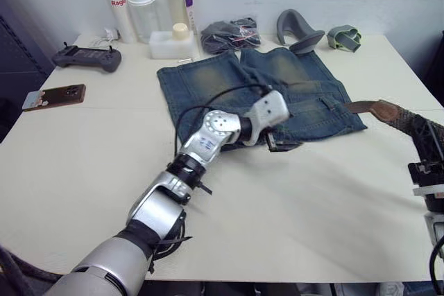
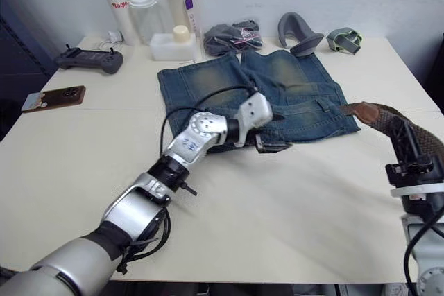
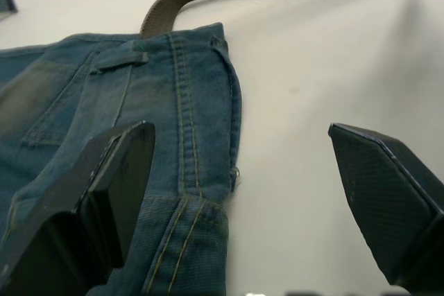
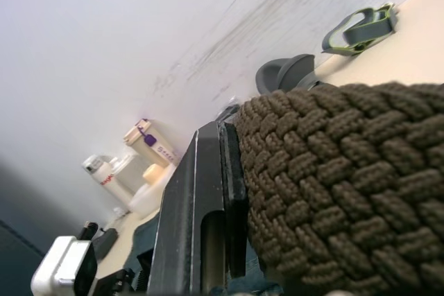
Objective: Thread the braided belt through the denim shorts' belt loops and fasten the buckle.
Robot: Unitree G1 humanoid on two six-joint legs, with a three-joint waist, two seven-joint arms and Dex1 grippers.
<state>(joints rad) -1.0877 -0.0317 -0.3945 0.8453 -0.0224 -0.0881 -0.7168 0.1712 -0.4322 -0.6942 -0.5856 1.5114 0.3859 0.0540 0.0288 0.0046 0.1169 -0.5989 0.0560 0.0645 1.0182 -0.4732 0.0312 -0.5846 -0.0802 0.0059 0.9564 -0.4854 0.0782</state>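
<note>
The denim shorts (image 1: 277, 81) lie flat mid-table, waistband toward me. My left gripper (image 1: 281, 145) is open at the waistband's near edge. In the left wrist view one finger (image 3: 111, 178) lies over the denim and the other (image 3: 388, 199) over bare table. A belt loop (image 3: 118, 60) shows on the waistband. The braided belt (image 2: 388, 121) runs from its plain brown tip (image 2: 361, 110), at the shorts' right corner, back to my right gripper (image 2: 408, 147), which is shut on it. The weave presses against a black finger (image 4: 208, 206). The buckle is out of view.
Bottles (image 1: 146, 8) and a white container (image 1: 172, 43) stand at the back. A dark bundle in a bag (image 1: 229, 32), a grey curved piece (image 1: 298, 29) and a green strap (image 1: 345, 37) lie behind the shorts. A controller (image 1: 87, 57) and phone (image 1: 54, 96) sit left.
</note>
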